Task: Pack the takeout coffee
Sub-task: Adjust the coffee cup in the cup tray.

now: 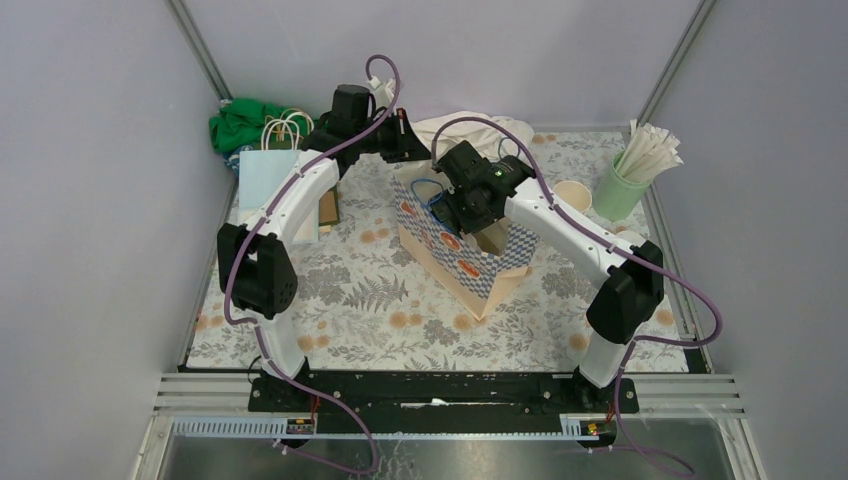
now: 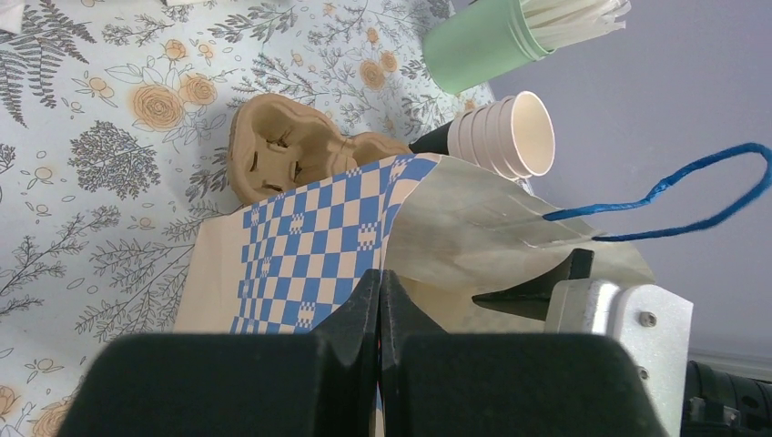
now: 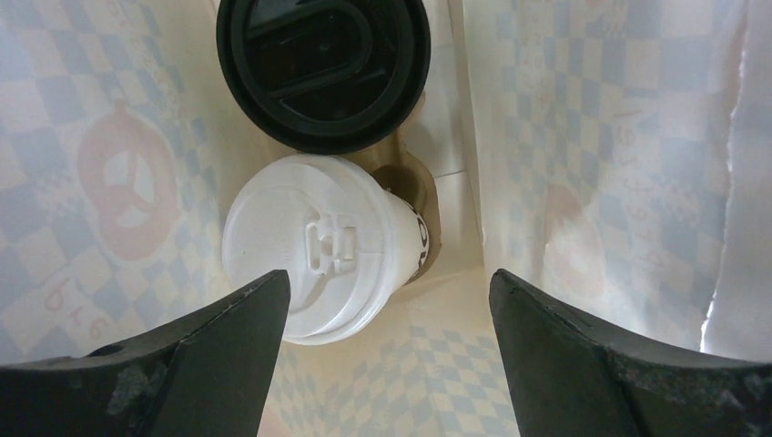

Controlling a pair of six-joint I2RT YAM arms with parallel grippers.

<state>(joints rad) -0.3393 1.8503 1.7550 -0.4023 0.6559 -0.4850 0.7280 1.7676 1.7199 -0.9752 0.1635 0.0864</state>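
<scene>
The flower-print table (image 1: 350,300) is hemmed by grey walls on its left, right and far sides. Its near half lies open, while the far edge is crowded with a pale blue handled bag (image 1: 268,178), a green cloth (image 1: 245,122), a white cloth (image 1: 480,128) and a mint tumbler of straws (image 1: 622,185). The checked paper bag (image 1: 470,265) stands upright in the middle, mouth up, with bare cloth on its near and left sides.

The left arm (image 1: 290,205) reaches up the left side and bends in toward the bag's far rim. The right arm (image 1: 570,225) bends in from the right, its wrist tipped down into the bag's mouth. The left gripper (image 2: 380,282) is clamped tight on the bag's top edge. The right gripper (image 3: 387,278) hangs inside the bag with its jaws spread wide, gripping nothing, one finger on either side above a white-lidded cup (image 3: 305,250).

That cup stands low in the bag, just beside a black-lidded cup (image 3: 323,68) beyond it, with the bag's walls close on both sides. Outside, a stack of paper cups (image 2: 505,137) sits just beside a brown pulp carrier (image 2: 282,155), close to the bag's side
</scene>
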